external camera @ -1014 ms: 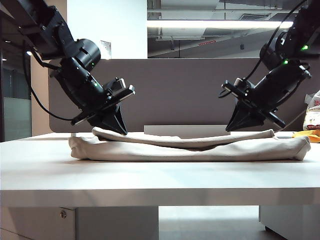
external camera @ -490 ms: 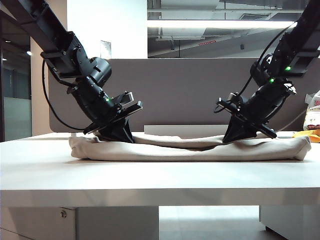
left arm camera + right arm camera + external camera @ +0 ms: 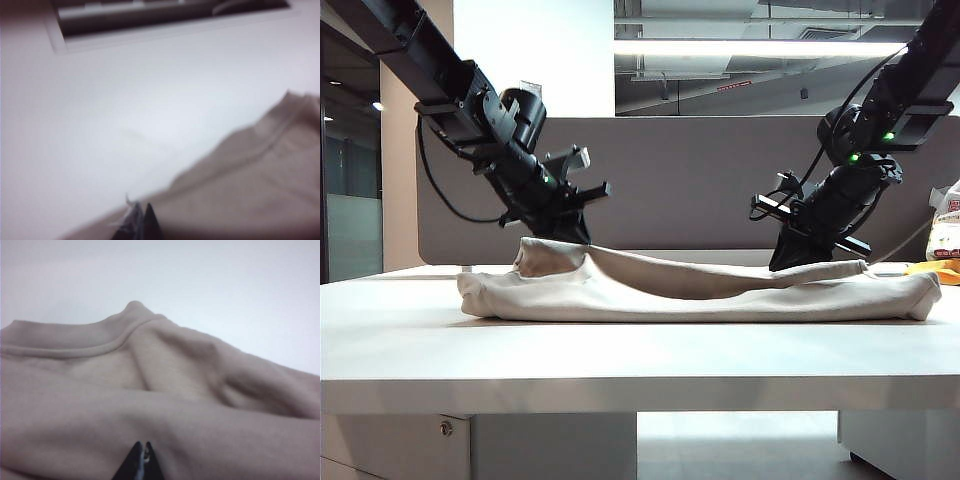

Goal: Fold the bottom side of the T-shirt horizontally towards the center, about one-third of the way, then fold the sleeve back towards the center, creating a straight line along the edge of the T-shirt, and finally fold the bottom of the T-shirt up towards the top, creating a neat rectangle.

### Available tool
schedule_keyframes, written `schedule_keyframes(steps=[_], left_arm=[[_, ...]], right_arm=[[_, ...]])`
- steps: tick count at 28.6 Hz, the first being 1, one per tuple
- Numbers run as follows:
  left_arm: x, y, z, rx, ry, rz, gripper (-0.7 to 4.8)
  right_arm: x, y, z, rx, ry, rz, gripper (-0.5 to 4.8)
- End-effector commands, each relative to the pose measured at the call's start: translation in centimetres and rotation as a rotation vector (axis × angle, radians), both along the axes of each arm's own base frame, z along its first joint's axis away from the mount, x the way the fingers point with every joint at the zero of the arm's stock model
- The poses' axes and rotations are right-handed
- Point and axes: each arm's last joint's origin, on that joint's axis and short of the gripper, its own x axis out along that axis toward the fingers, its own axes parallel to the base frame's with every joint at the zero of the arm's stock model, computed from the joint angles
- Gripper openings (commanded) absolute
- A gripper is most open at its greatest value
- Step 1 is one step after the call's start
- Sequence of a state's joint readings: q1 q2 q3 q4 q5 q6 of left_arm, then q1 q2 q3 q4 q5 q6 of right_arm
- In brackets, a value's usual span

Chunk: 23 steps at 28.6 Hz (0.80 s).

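The left gripper has risen since the earlier frames and now lifts cloth with it. At left of the exterior view, the left gripper (image 3: pixel 578 236) is clenched on the upper layer of the T-shirt (image 3: pixel 700 295), pulling it into a raised peak above the rest. At right, the right gripper (image 3: pixel 782 264) is also clamped on that layer, holding it only slightly off the lower folds. Between them the lifted edge sags in a shallow curve. The shirt lies along the white table (image 3: pixel 620 365), spanning most of its width. In the left wrist view the closed tips (image 3: pixel 140 222) pinch a hemmed edge (image 3: pixel 270 142); the right wrist view shows tips (image 3: pixel 142 460) shut on beige fabric.
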<state>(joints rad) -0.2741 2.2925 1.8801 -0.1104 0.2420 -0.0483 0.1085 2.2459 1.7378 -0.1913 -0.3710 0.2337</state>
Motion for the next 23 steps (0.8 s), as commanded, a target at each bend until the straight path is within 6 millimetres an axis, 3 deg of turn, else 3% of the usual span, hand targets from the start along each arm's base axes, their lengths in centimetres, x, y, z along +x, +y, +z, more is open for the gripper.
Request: schedule_keyframes(steps=[1, 4, 11, 18, 23], left_arm=[[1.0, 0.5, 1.7, -0.003, -0.064, 0.010, -0.06], [1.0, 1.1, 2.5, 0.005, -0.012, 0.011, -0.06], [0.1, 1.4, 1.5, 0.008, 0.165, -0.025, -0.06], [-0.9, 0.1, 1.0, -0.016, 0.256, -0.114, -0.06], [-1.1, -0.2, 0.9, -0.007, 0.270, -0.122, -0.06]], right_arm=[[0.0, 0.2, 0.6, 0.041, -0.026, 0.050, -0.07], [-0.2, 0.5, 0.9, 0.092, -0.012, 0.117, -0.07], [-1.2, 2.9, 1.7, 0.121, 0.026, 0.200, -0.07], [-1.8, 5.9, 0.9, 0.055, 0.041, 0.221, -0.07], [-1.9, 6.4, 0.7, 0.040, 0.045, 0.216, -0.07]])
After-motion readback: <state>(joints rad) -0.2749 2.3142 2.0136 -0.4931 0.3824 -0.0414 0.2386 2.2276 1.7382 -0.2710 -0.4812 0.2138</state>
